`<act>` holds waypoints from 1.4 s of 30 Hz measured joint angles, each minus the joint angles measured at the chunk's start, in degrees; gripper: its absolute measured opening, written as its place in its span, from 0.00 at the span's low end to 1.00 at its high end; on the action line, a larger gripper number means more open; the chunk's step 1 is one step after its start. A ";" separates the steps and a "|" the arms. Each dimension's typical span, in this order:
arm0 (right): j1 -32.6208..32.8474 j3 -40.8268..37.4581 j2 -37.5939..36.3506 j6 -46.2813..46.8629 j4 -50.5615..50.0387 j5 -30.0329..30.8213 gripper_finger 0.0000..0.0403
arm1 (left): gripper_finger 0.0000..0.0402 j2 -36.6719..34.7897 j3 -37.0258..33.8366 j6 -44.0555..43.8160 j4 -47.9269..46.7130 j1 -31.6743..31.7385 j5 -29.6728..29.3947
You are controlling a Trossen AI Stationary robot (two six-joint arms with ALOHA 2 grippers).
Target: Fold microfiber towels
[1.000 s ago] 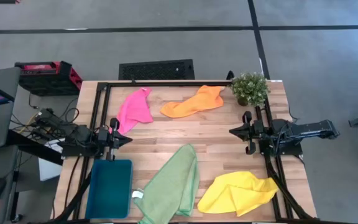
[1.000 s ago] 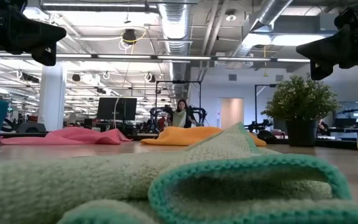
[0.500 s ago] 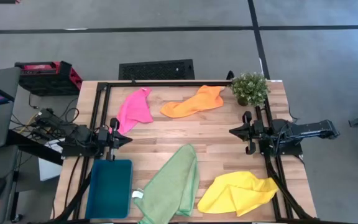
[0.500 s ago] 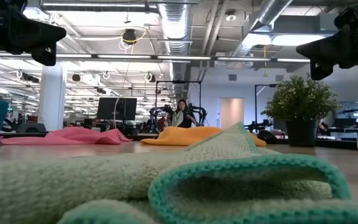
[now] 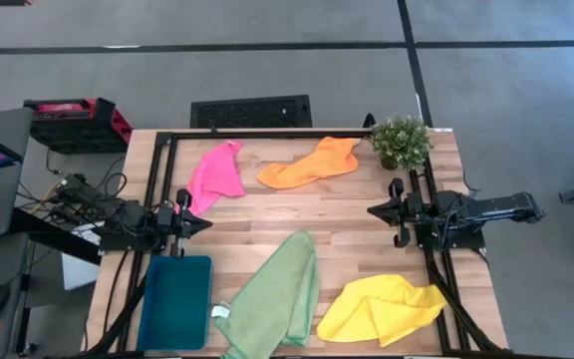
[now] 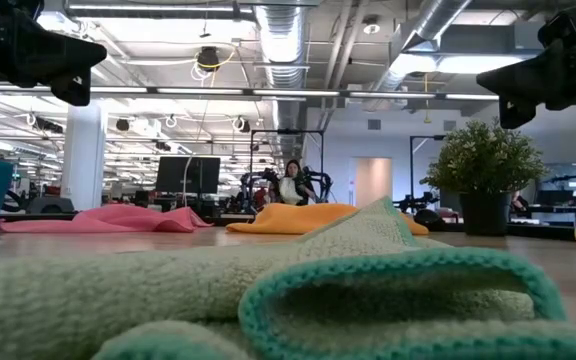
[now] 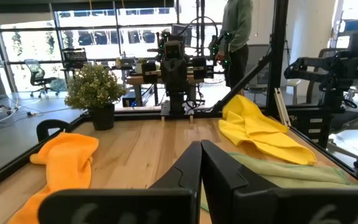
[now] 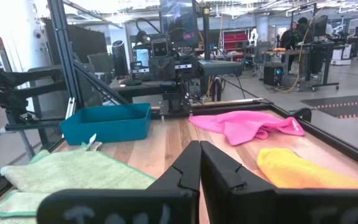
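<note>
Across the wooden table (image 5: 357, 204) 4 crumpled microfiber towels (image 5: 277, 294) are spread, well apart, untouched by the left gripper (image 5: 189, 221) and right gripper (image 5: 377, 210), both clenched on nothing; being soft, light and limp, each is probably best pinched at a corner.

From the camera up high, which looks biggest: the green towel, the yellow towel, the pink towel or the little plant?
1. green towel
2. yellow towel
3. pink towel
4. plant

Green and yellow look close.
</note>
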 joint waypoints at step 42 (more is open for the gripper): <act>2.19 2.00 0.34 -10.99 14.46 4.01 0.01 | 0.00 -0.07 0.01 2.30 0.86 0.04 -4.56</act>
